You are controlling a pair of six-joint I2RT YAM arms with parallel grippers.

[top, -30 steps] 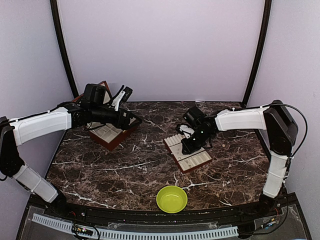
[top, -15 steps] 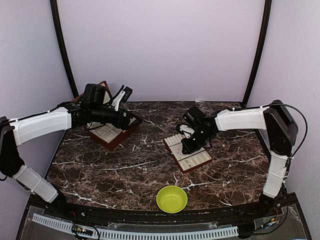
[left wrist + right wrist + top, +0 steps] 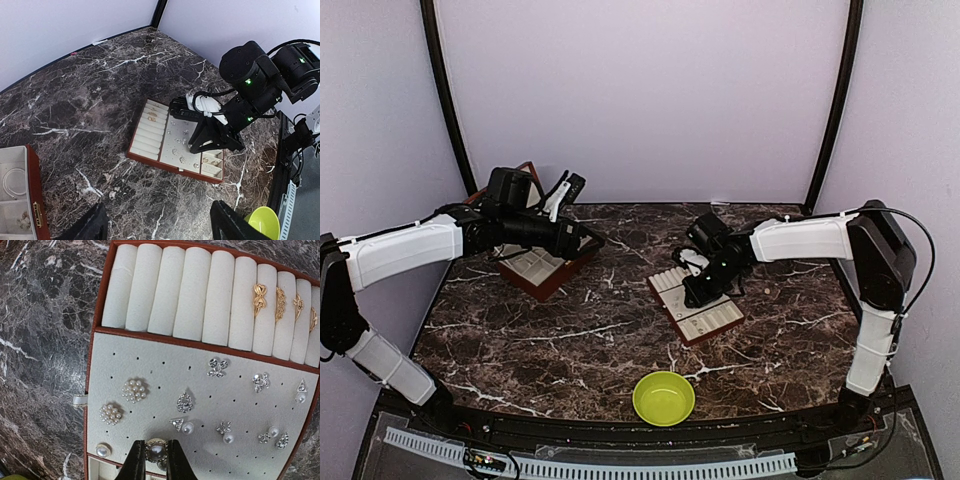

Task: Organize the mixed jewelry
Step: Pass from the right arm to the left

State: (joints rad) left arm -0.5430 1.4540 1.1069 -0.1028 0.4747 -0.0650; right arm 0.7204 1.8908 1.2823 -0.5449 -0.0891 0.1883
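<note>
My right gripper (image 3: 156, 446) is shut on a gold-rimmed pearl stud (image 3: 156, 452), held at the near edge of the perforated cream panel of the flat brown-edged tray (image 3: 99, 330). Pearl clusters (image 3: 134, 390), crystal studs (image 3: 184, 402) and small pearls sit on that panel. Gold rings (image 3: 259, 297) are tucked in the padded rows. In the top view the right gripper (image 3: 697, 290) hovers over the tray (image 3: 720, 322). My left gripper (image 3: 159, 212) is open and empty, held above the table beside the red-brown box (image 3: 542, 268). A thin wire hoop (image 3: 11, 181) lies in the box.
A lime-green bowl (image 3: 664, 397) stands near the front edge, also showing in the left wrist view (image 3: 262, 222). The box lid stands open at the back left. Dark marble table (image 3: 570, 330) lies between box, tray and bowl.
</note>
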